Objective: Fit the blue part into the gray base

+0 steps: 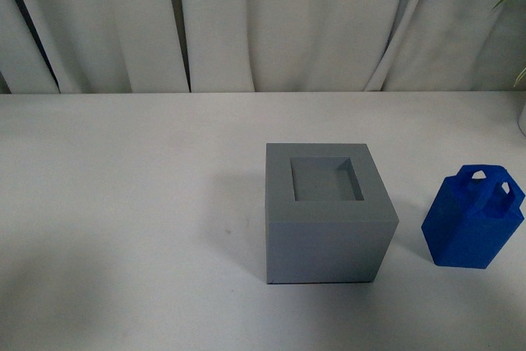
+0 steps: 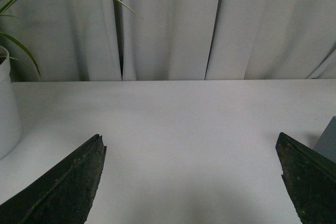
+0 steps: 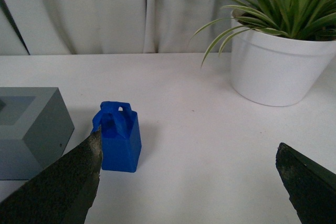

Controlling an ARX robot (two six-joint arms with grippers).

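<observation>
The blue part stands upright on the table, right of the gray base and clear of it, untouched. The right end effector hangs released and empty, and so does the left end effector. I'd centre the right one over the loop handles, clamp squarely, then line up with the recess.

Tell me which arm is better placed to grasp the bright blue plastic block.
Right, probably. The bright blue plastic block stands right of the matte gray cube base, just ahead of the open right gripper; the left gripper has no view of it.
</observation>
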